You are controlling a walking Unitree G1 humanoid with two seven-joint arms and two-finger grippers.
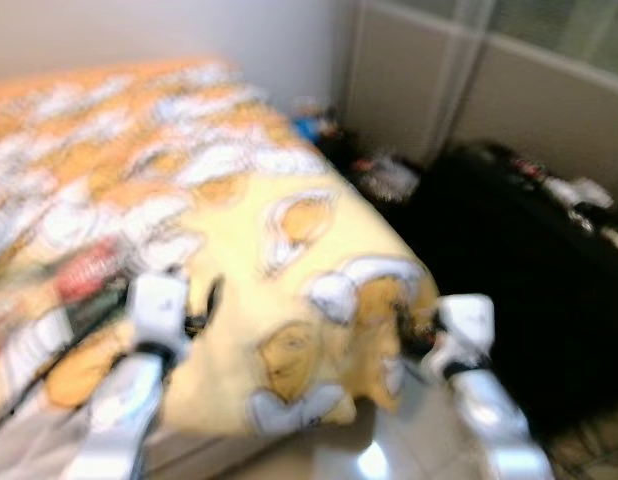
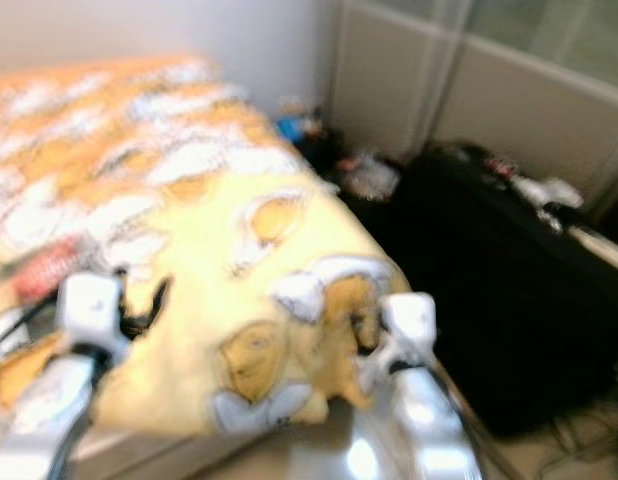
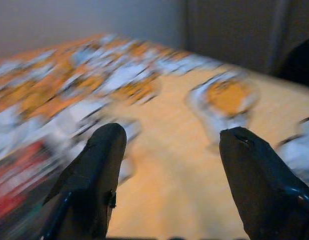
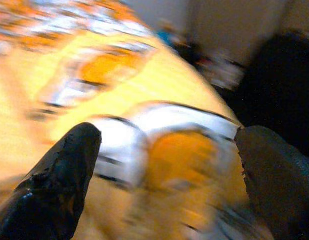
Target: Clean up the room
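A yellow blanket (image 1: 249, 230) with orange and white cartoon figures covers the bed; the whole picture is blurred. My left gripper (image 3: 169, 145) is open, its black fingers (image 3: 97, 165) spread wide above the blanket near the bed's foot. My right gripper (image 4: 167, 150) is open too, and it hovers over the blanket's hanging corner (image 1: 389, 300). Both silver arms (image 1: 139, 370) reach forward to the foot edge of the bed. A red and dark item (image 1: 89, 280) lies on the blanket beside the left arm.
A large black suitcase or bag (image 1: 519, 270) with small things on top stands right of the bed. Clutter (image 1: 384, 175) fills the gap at the wall corner. Grey panels (image 1: 489, 90) run behind. Pale shiny floor (image 1: 389, 450) lies at the bed's foot.
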